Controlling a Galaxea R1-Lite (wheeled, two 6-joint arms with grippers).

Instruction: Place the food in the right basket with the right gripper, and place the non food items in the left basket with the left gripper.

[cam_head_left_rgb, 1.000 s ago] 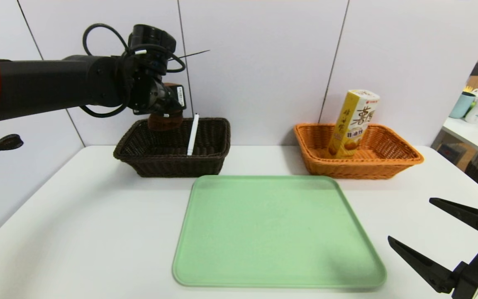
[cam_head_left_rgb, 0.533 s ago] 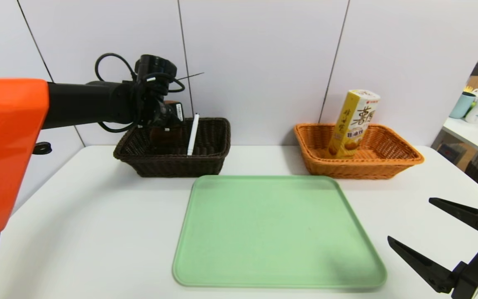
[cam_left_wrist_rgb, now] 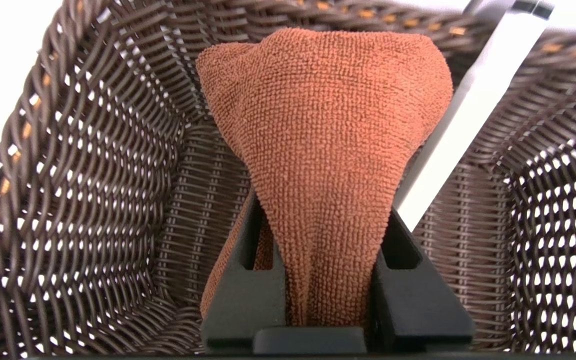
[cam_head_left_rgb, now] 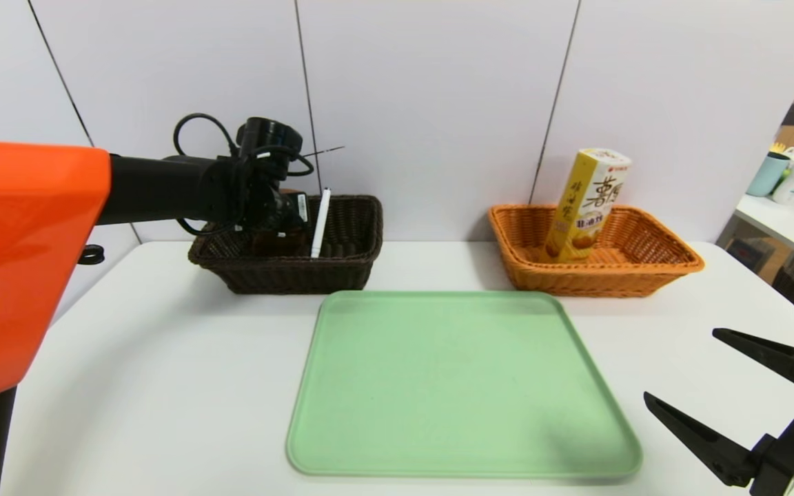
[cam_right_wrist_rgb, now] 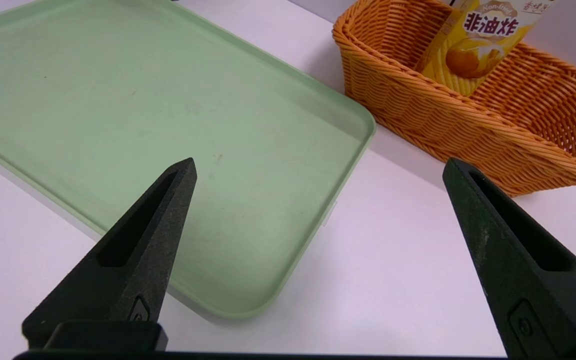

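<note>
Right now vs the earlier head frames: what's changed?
Left gripper came down into the dark brown wicker basket, carrying the rolled reddish-brown towel lower with it; towel still clamped, nothing let go. Unchanged: right gripper open beside the green tray, white marker pen, snack box in the orange basket.

Green tray [cam_head_left_rgb: 464,386] on white table [cam_head_left_rgb: 163,386], pale wall panels [cam_head_left_rgb: 431,124] behind.

Table [cam_head_left_rgb: 163,386]: white top, seen in front of a pale panelled wall.
Middle: green tray [cam_head_left_rgb: 466,386], flat, low-rimmed.
Far left: dark brown wicker basket [cam_head_left_rgb: 300,275], just beside the tray's far edge.
Far right: orange wicker basket [cam_head_left_rgb: 597,281], near the tray's far right corner.
</note>
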